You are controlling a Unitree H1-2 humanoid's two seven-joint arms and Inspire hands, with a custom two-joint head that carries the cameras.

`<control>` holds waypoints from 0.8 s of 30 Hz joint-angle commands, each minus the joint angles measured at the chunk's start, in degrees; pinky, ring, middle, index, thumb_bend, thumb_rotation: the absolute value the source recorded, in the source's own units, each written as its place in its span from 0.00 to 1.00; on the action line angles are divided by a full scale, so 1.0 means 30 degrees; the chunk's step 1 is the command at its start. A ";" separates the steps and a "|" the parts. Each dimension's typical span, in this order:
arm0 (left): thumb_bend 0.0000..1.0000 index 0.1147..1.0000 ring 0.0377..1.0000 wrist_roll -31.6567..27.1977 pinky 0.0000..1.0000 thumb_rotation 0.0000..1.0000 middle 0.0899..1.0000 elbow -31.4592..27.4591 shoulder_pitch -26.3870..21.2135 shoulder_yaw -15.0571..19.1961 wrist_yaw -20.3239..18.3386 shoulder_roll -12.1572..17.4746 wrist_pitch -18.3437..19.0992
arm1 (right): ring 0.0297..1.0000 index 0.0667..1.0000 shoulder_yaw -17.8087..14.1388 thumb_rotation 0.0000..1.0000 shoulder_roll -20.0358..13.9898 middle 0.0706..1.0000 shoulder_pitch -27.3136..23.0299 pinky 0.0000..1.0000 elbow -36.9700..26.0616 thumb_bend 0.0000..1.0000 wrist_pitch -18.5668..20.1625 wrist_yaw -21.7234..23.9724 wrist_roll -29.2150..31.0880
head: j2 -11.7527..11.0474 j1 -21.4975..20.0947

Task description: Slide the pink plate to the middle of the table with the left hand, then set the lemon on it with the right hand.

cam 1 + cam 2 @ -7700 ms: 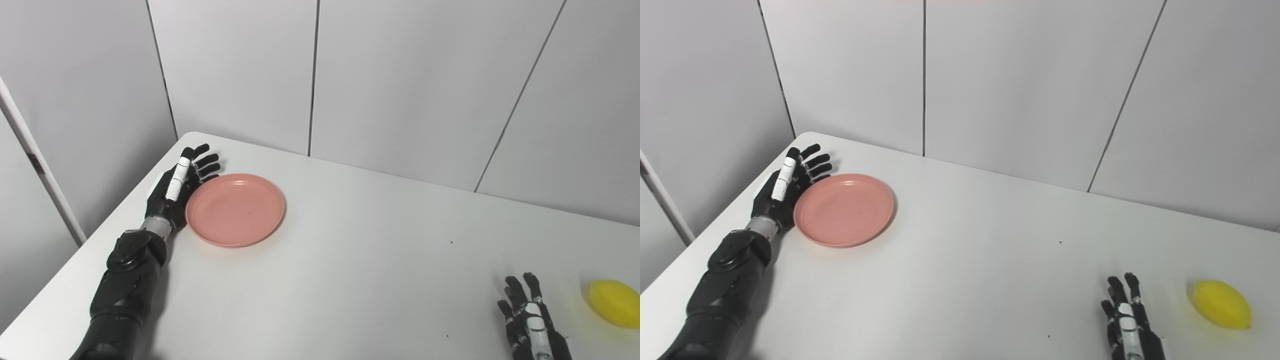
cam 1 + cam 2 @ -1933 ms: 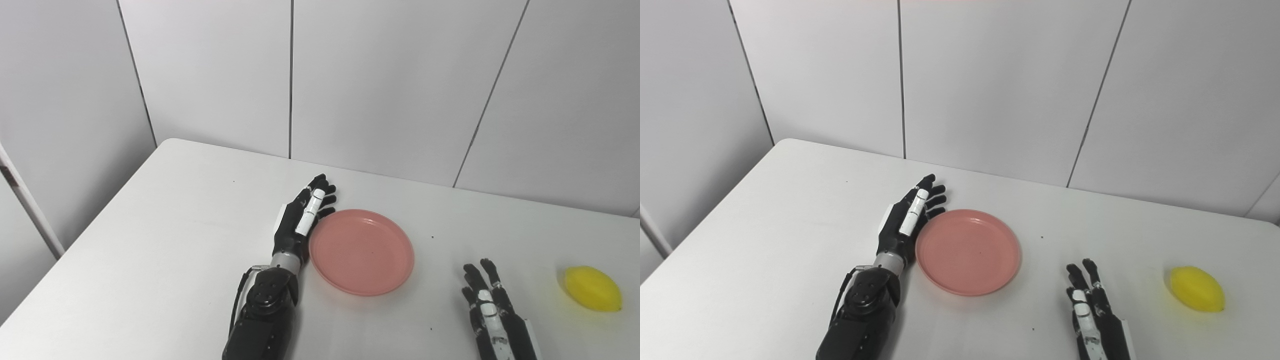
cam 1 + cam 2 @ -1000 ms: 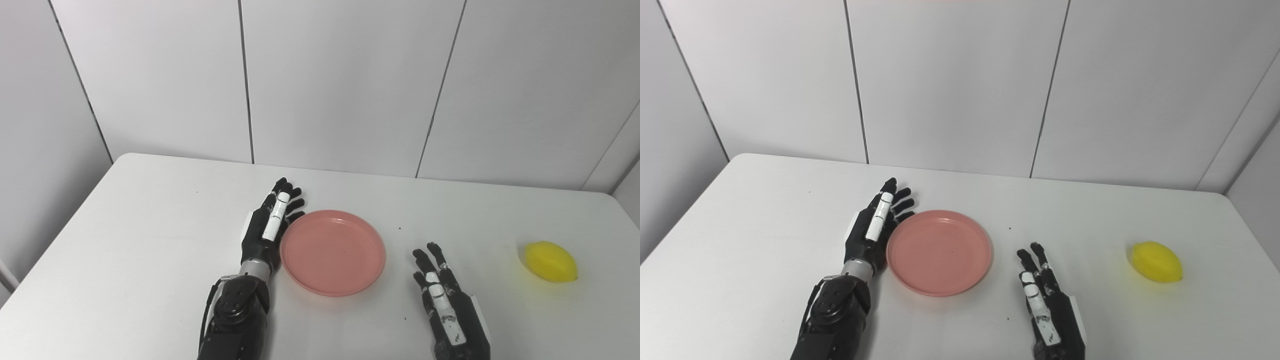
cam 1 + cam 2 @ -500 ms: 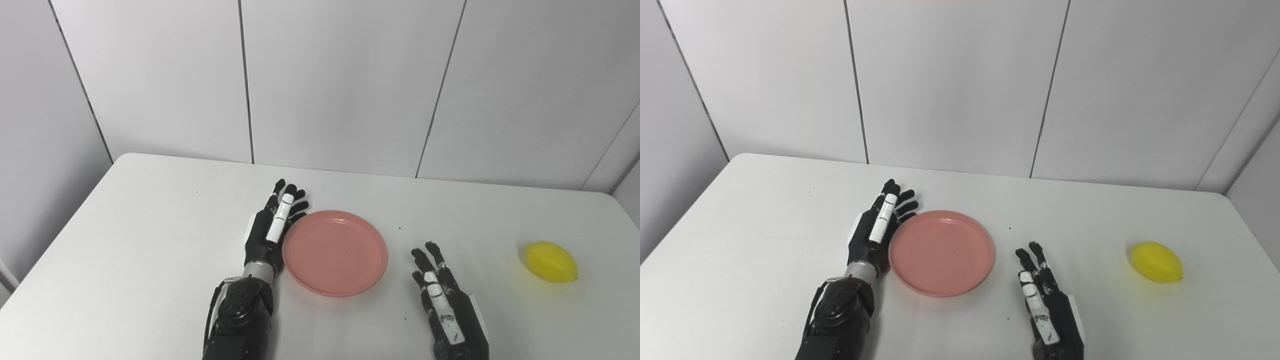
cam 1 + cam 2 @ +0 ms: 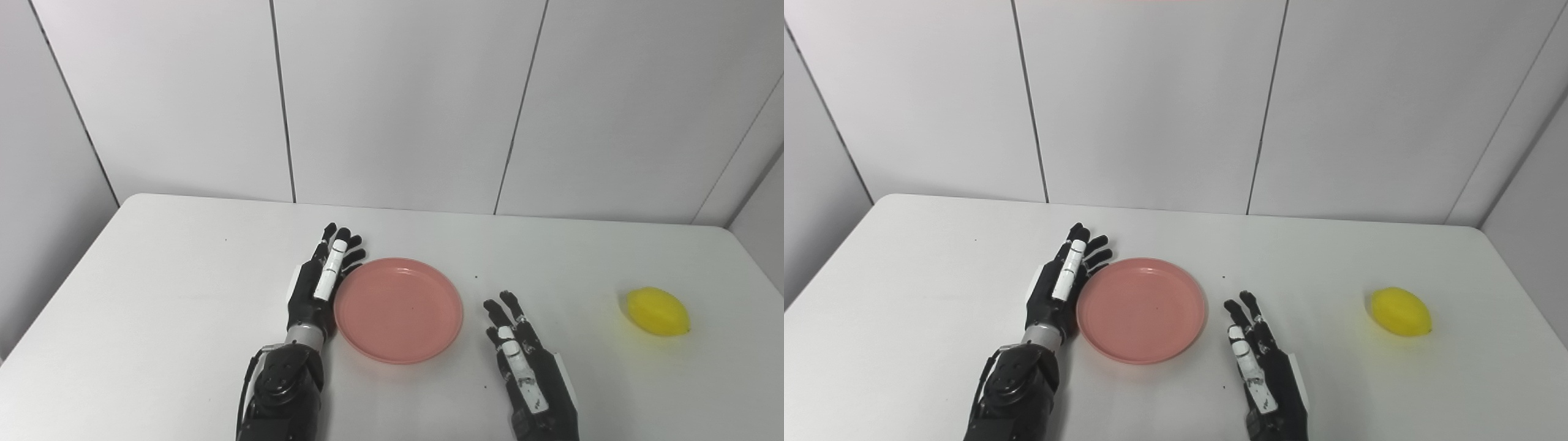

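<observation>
A: Where do things stand? The pink plate lies flat near the middle of the white counter; the left hand stands edge-on against its left rim, fingers straight and apart, grasping nothing.

B: So the slide looks about finished, I'd judge; if any nudge is left, push low on the rim with the side of the hand, so the plate glides flat rather than tipping or turning. And the other hand?

A: The right hand rests edge-on just right of the plate, fingers spread and released, empty; the lemon sits well apart from it, toward the counter's right edge.

B: Then the right hand has a sideways reach ahead; the lemon is rounded and would likely roll if bumped, so close around its middle from above.

A: Anything in the way?

B: Nothing lies between that hand and the lemon; only panelled grey walls behind; the left hand should draw clear of the rim before the lemon comes over.
</observation>
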 commanded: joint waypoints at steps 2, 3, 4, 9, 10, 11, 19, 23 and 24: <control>0.67 0.95 0.79 0.0217 0.78 0.74 0.81 0.0614 0.0490 -0.0087 0.0287 -0.0006 0.1130 | 0.98 0.93 0.0164 0.62 0.0234 0.88 0.0200 1.00 0.0635 0.72 -0.0318 -0.0014 -0.0113 | 0.0018 -0.0244; 0.68 0.94 0.80 0.0213 0.80 0.73 0.81 0.0634 0.0471 -0.0101 0.0259 0.0008 0.1118 | 0.98 0.93 0.0195 0.62 0.0261 0.88 0.0182 1.00 0.0657 0.71 -0.0297 -0.0036 -0.0111 | 0.0030 -0.0367; 0.68 0.94 0.81 0.0203 0.81 0.73 0.81 0.0606 0.0468 -0.0132 0.0201 0.0034 0.1160 | 0.98 0.93 0.0226 0.62 0.0298 0.88 0.0169 1.00 0.0668 0.71 -0.0258 -0.0073 -0.0112 | 0.0042 -0.0596; 0.68 0.94 0.82 0.0045 0.82 0.73 0.82 0.0629 0.0517 -0.0162 -0.0042 0.0190 0.1111 | 0.97 0.93 0.0290 0.61 0.0507 0.87 0.0120 1.00 0.0768 0.71 -0.0251 -0.0279 -0.0150 | 0.0131 -0.1237; 0.68 0.94 0.82 0.0050 0.82 0.73 0.82 0.0646 0.0516 -0.0163 -0.0060 0.0223 0.1099 | 0.97 0.92 0.0291 0.61 0.0557 0.86 0.0114 1.00 0.0757 0.71 -0.0212 -0.0344 -0.0181 | 0.0131 -0.1237; 0.68 0.94 0.82 0.0112 0.82 0.74 0.82 0.0661 0.0518 -0.0187 -0.0059 0.0267 0.1094 | 0.97 0.92 0.0295 0.60 0.0603 0.86 0.0112 1.00 0.0731 0.71 -0.0165 -0.0401 -0.0209 | 0.0131 -0.1237; 0.67 0.95 0.79 0.0121 0.79 0.75 0.82 0.0603 0.0499 -0.0240 -0.0144 0.0603 0.1179 | 0.96 0.92 0.0434 0.58 0.0901 0.86 0.0024 1.00 0.0657 0.72 0.0019 -0.0722 -0.0564 | 0.0240 -0.2208; 0.67 0.97 0.80 -0.0301 0.83 0.74 0.84 0.0672 0.0457 -0.0025 -0.0314 0.0625 0.1288 | 0.95 0.91 0.0464 0.58 0.0956 0.86 -0.0031 1.00 0.0764 0.72 -0.0056 -0.0720 -0.0603 | 0.0240 -0.2208; 0.67 0.97 0.81 -0.0372 0.83 0.73 0.83 0.0704 0.0445 0.0037 -0.0343 0.0622 0.1318 | 0.95 0.91 0.0473 0.58 0.0963 0.86 -0.0029 1.00 0.0755 0.71 -0.0064 -0.0710 -0.0593 | 0.0240 -0.2208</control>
